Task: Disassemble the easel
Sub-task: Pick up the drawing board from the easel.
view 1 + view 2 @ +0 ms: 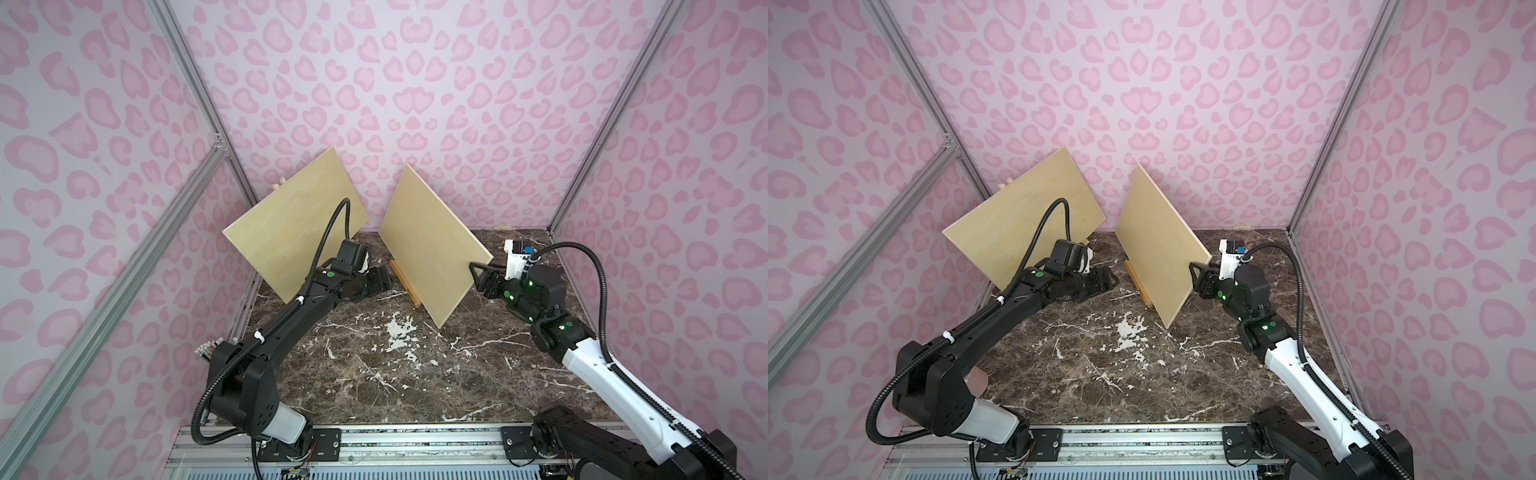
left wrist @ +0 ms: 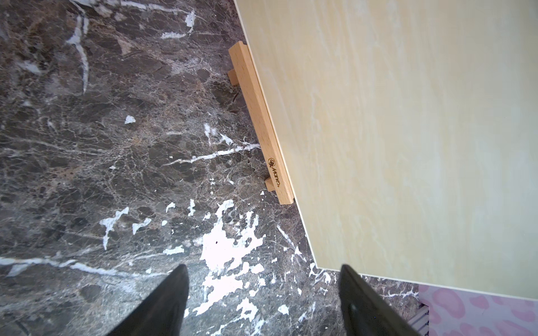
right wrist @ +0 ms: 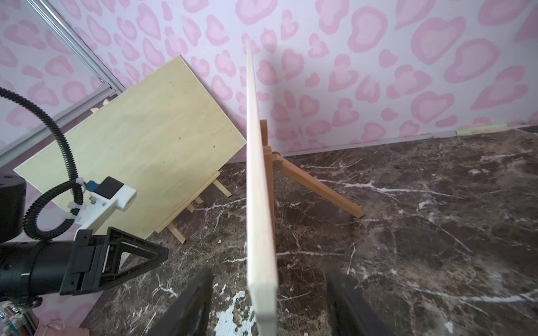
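A honey-coloured wooden easel holds a pale board (image 1: pixel 432 245) (image 1: pixel 1158 245) upright in mid-table. The board's lower edge rests on the easel's ledge (image 1: pixel 405 282) (image 2: pixel 262 125). The easel's rear leg (image 3: pixel 317 186) props it from behind. My right gripper (image 1: pixel 478 266) (image 3: pixel 269 275) is open and straddles the board's right edge (image 3: pixel 259 203), with a gap on each side of the edge. My left gripper (image 1: pixel 376 282) (image 2: pixel 263 291) is open and empty, well above the table just left of the ledge.
A second pale board (image 1: pixel 291 224) (image 3: pixel 139 145) leans on a lighter easel in the back left corner, right behind my left arm. Pink-patterned walls and aluminium posts (image 1: pixel 195 83) close in three sides. A metal rail (image 1: pixel 415 436) runs along the front.
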